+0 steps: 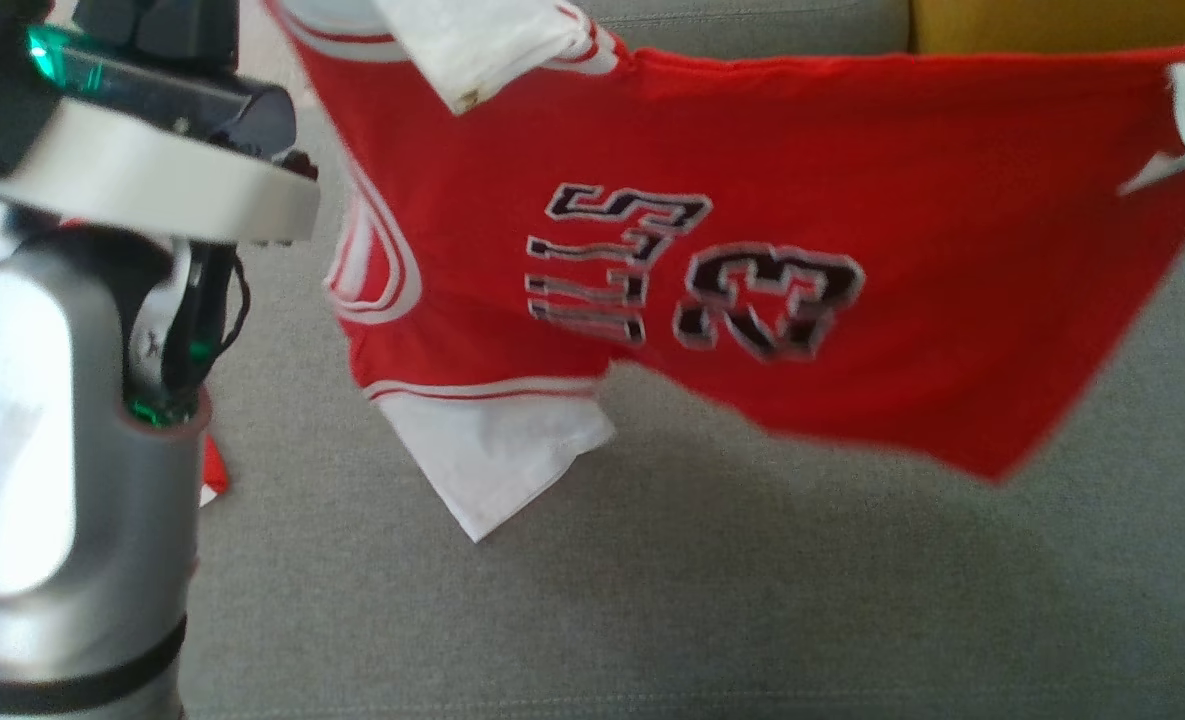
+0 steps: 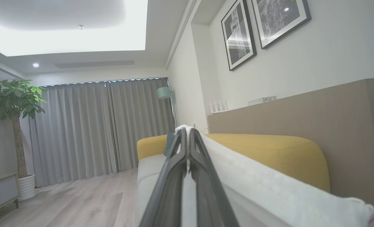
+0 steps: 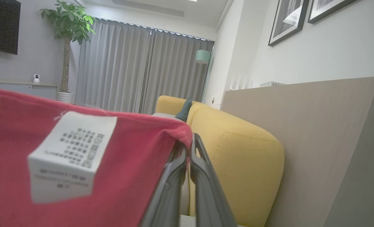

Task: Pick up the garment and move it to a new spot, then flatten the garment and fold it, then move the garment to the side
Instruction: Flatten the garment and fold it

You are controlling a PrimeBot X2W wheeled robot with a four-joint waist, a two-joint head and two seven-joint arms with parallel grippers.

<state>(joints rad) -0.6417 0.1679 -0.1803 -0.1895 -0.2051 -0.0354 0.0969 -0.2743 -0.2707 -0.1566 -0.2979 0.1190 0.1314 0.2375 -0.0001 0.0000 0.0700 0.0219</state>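
Head view has the red garment (image 1: 802, 200) hanging spread in the air over the grey sofa seat (image 1: 652, 620), nearer its back edge. The left gripper (image 2: 187, 134) is pinched tight on a white sleeve (image 2: 269, 189). The right gripper (image 3: 188, 143) is clamped on the red hem beside the care label (image 3: 70, 154). This looks like the carry to a new spot. Next, the cloth should be lowered evenly onto the seat, taut, before release.

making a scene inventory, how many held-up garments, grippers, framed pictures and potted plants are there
red jersey, held up: 1
grippers, left gripper and right gripper: 2
framed pictures: 2
potted plant: 1
total: 6
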